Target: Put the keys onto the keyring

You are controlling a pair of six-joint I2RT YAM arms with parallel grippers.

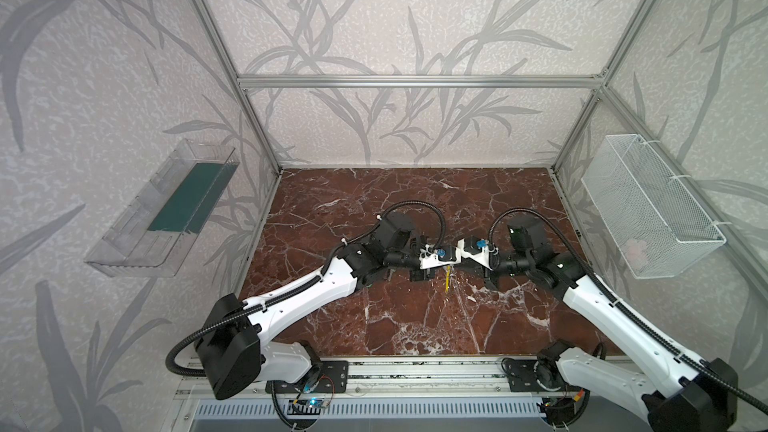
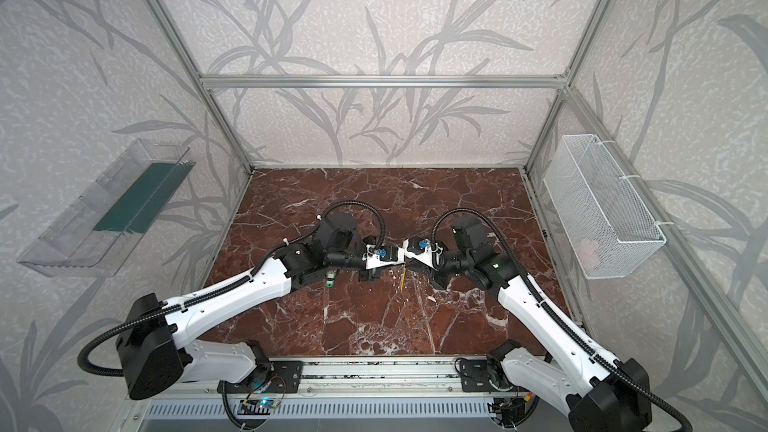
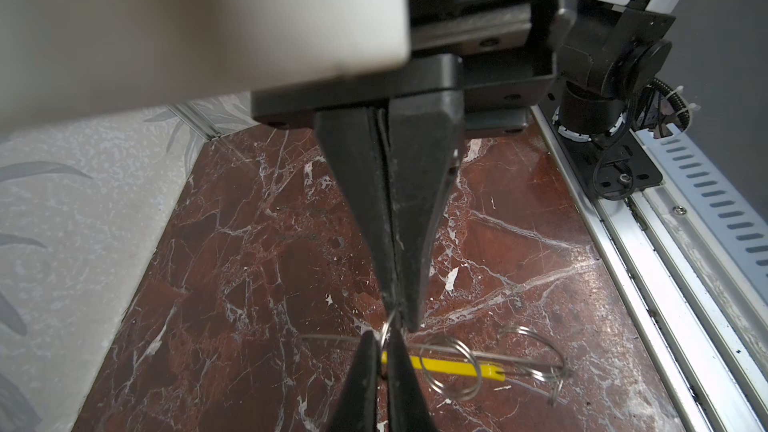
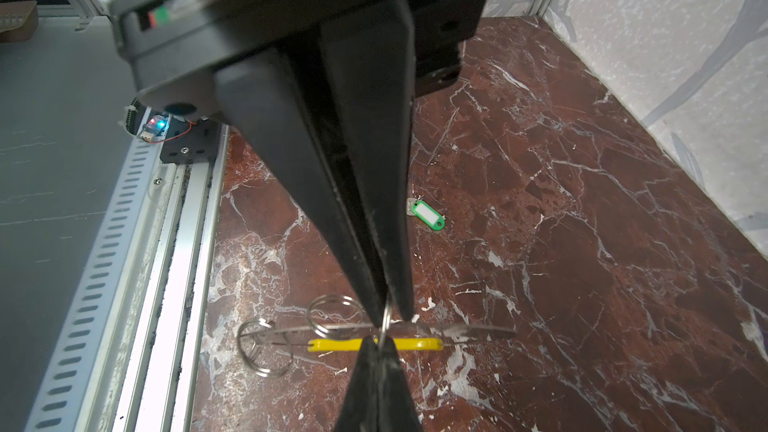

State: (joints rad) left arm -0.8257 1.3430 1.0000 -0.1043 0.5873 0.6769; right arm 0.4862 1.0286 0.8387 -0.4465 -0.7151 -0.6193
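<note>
My two grippers meet tip to tip over the middle of the marble table. My left gripper (image 3: 383, 336) and my right gripper (image 4: 377, 340) are each shut on the same small wire ring (image 3: 387, 324). Just behind the tips lies the keyring (image 4: 465, 329), thin and grey and seen nearly edge-on, with its yellow sleeve (image 3: 442, 364) and two small wire rings (image 3: 451, 367) on it. In both top views only the yellow sleeve (image 1: 447, 280) shows below the wrist cameras. One of the keys, with a green tag and a white label (image 4: 430, 214), lies flat on the table near my left arm (image 2: 329, 279).
A clear plastic tray (image 1: 162, 209) hangs on the left wall and a white mesh basket (image 1: 648, 205) on the right wall. An aluminium rail (image 1: 415, 371) with both arm bases runs along the table's front edge. Frame posts stand at the back corners.
</note>
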